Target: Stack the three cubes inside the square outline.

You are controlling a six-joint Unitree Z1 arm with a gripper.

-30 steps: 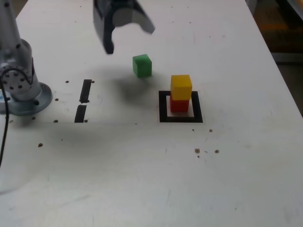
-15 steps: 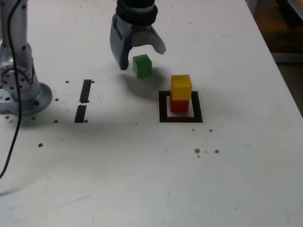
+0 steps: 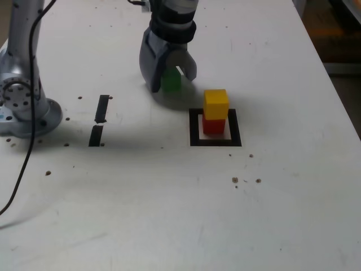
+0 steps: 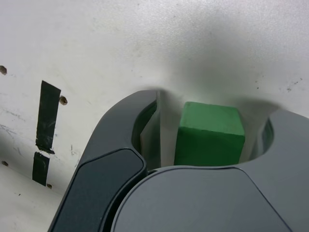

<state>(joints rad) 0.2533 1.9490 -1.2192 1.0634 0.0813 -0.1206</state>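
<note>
The step in hand is the pick-up of the last cube. Going left to right in the exterior view: the arm base [image 3: 22,107] sits at the table's [image 3: 169,214] nine o'clock, then two tape strips [image 3: 99,119], one above the other. Next the gripper [image 3: 168,72] is down over the green cube [image 3: 171,82], a jaw on either side; in the wrist view the green cube [image 4: 208,133] has a visible gap on one side, so the jaws look spread, not pinching. At the green cube's four o'clock stands the outline [image 3: 194,127], holding the red cube [image 3: 213,125] with the yellow cube [image 3: 216,104] on top.

Next, I judge, the jaws must press together, lift, and carry toward four o'clock, high enough to clear the yellow cube. Nothing else lies between.
</note>
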